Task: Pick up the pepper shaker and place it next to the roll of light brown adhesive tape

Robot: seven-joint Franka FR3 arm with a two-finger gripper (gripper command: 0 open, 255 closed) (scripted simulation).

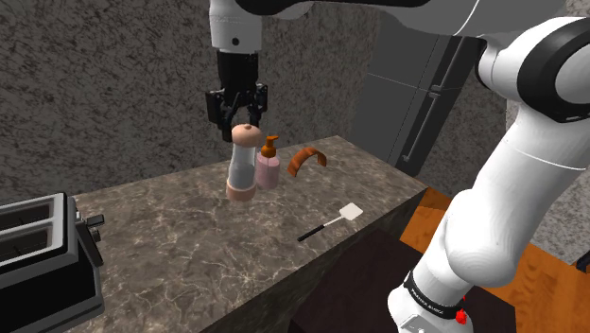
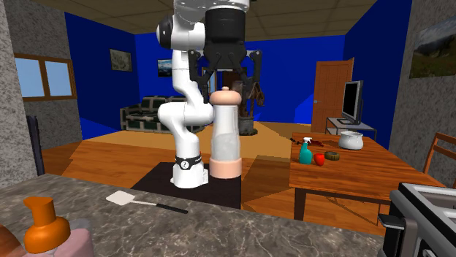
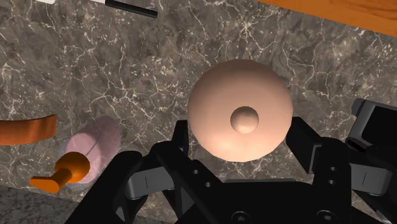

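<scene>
The pepper shaker (image 1: 243, 163), clear with a pale pink cap and base, is held above the counter (image 1: 180, 241) by the gripper (image 1: 238, 115), whose jaws are closed on it. In the shoulder view a pink pump bottle (image 1: 268, 168) sits just beside it on the right, with the brown tape roll (image 1: 307, 159) farther right by the far edge. A spatula (image 1: 333, 222) lies near the right edge and a toaster (image 1: 38, 255) at the far left.

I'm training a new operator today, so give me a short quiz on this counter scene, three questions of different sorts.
1. True or false: the claw is shut on the pepper shaker.
2. The pump bottle beside the shaker has a top that is: A orange, B green, C white.
3. Which appliance sits at the shoulder view's left edge?
Key: 1 true, the claw is holding it up; 2 A; 3 the toaster.
</scene>
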